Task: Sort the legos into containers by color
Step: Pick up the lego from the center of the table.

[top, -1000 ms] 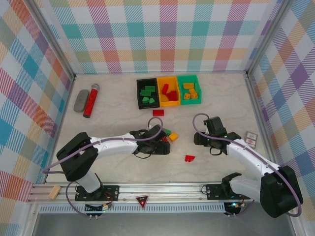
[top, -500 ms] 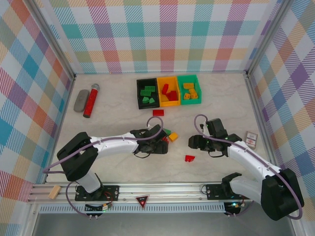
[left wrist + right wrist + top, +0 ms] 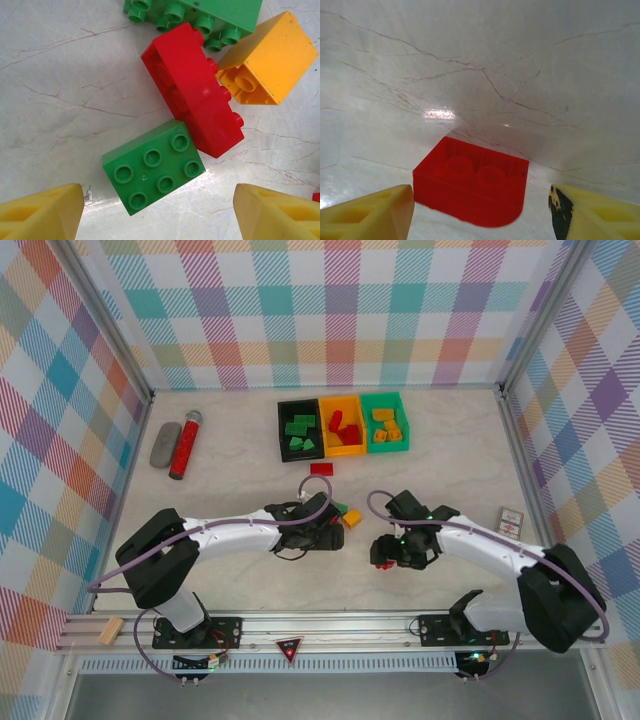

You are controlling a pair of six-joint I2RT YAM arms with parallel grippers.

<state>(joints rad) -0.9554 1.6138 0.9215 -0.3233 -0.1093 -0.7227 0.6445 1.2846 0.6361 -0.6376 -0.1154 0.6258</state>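
Note:
Three bins stand at the back: black with green legos, orange with red ones, green with yellow-orange ones. Mid-table lies a cluster: a six-stud green lego, a red lego, a yellow-orange lego and another green one. My left gripper hangs open just above the six-stud green lego. A lone red lego lies hollow side up, between the yellow fingers of my open right gripper; from above, that gripper partly covers it. A flat red lego lies before the bins.
A grey oval object and a long red cylinder lie at the far left. A small card-like item sits near the right wall. Checked walls and metal posts enclose the table.
My right gripper has swung left and toward the near edge, coming down over the lone red lego. The left arm has stayed over the cluster.

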